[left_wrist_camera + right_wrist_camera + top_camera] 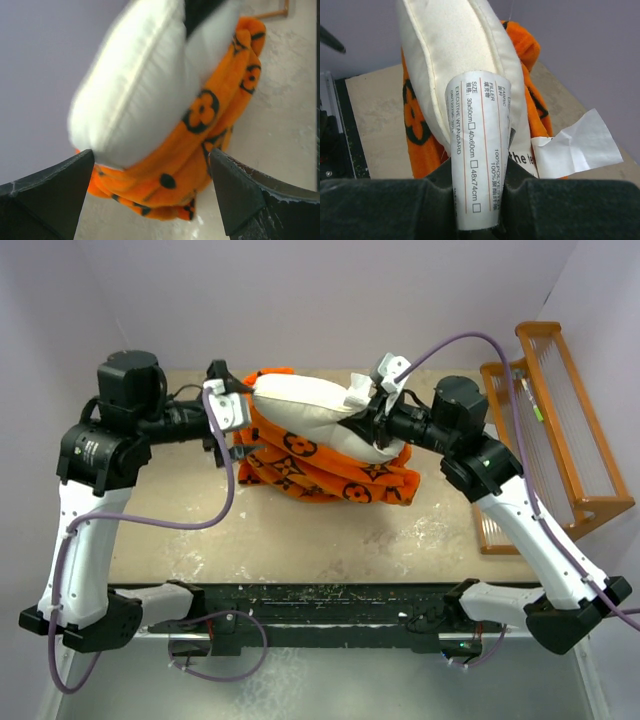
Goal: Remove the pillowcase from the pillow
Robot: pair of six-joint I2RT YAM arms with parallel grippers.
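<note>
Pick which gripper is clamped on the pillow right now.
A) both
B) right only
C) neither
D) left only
B: the right gripper pinches the pillow at its tagged end, while the left gripper stands wide open, holding nothing.

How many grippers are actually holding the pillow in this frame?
1. The right gripper is clamped on the tagged end of the pillow; the left gripper is open at the other end, gripping nothing.
</note>
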